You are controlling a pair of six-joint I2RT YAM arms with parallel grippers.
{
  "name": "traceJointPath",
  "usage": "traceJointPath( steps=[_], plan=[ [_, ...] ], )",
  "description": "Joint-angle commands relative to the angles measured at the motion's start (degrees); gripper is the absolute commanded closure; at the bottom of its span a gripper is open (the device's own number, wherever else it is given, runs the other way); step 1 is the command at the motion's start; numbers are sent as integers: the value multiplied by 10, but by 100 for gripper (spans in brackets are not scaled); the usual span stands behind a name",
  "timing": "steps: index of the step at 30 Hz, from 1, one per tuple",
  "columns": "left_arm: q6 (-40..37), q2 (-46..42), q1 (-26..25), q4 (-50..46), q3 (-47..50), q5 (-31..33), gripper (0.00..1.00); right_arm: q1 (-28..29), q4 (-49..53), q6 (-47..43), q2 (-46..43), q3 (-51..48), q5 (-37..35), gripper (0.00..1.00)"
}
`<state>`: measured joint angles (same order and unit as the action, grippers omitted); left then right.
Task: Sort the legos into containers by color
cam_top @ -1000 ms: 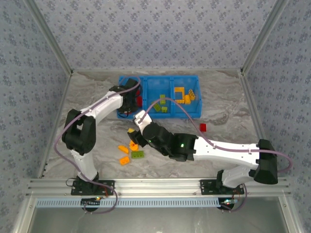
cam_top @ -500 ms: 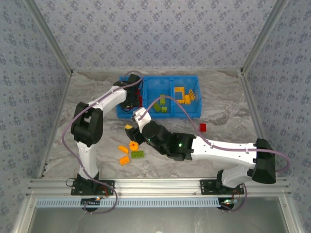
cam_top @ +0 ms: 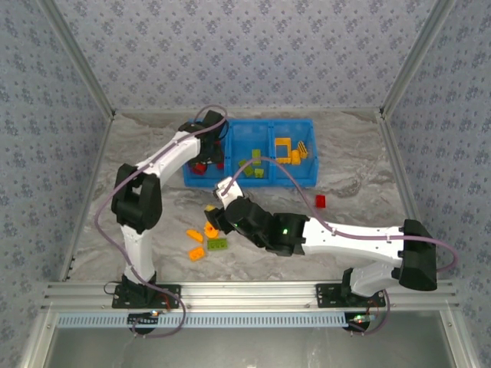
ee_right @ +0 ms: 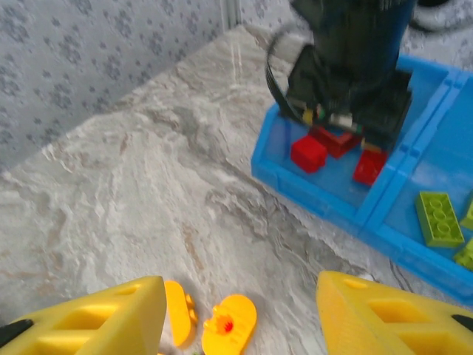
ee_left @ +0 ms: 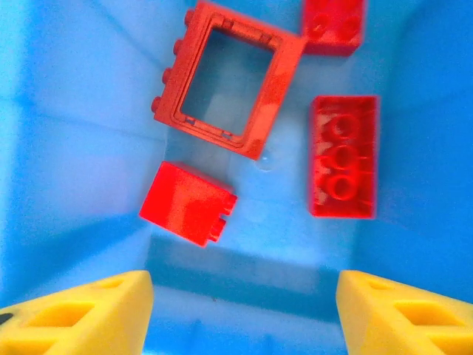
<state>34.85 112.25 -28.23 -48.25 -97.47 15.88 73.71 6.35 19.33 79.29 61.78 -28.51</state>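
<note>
Left hand (ee_left: 244,279) has reached farther over the left compartment (ee_left: 66,148) of the bin (cam_top: 307,180), open and empty above red legos (ee_left: 188,203) lying inside. Right hand (ee_right: 236,285), also open, hovers above orange legos (ee_right: 230,319) on the table (ee_right: 148,170).
</note>
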Motion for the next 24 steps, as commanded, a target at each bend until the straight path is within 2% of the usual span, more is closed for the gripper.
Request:
traceJointPath(
  steps=[1, 5, 9, 11, 15, 19, 24],
  plan=[
    [29, -117, -15, -19, 20, 8, 38, -6, 50, 55, 0, -9, 13, 44],
    [69, -269, -23, 1, 113, 16, 43, -10, 121, 140, 72, 36, 38, 47],
    [71, -443, -39, -8, 218, 11, 41, -12, 201, 217, 178, 131, 74, 45],
    [61, -527, -40, -27, 260, -22, 38, -16, 215, 243, 217, 160, 97, 44],
    [23, -673, -40, -70, 319, -129, 29, -31, 243, 283, 281, 215, 144, 42],
    [22, -752, -39, -123, 346, -219, 28, -39, 294, 313, 337, 269, 161, 40],
    [41, -802, -39, -136, 372, -231, 29, -50, 332, 343, 375, 295, 159, 38]
  ],
)
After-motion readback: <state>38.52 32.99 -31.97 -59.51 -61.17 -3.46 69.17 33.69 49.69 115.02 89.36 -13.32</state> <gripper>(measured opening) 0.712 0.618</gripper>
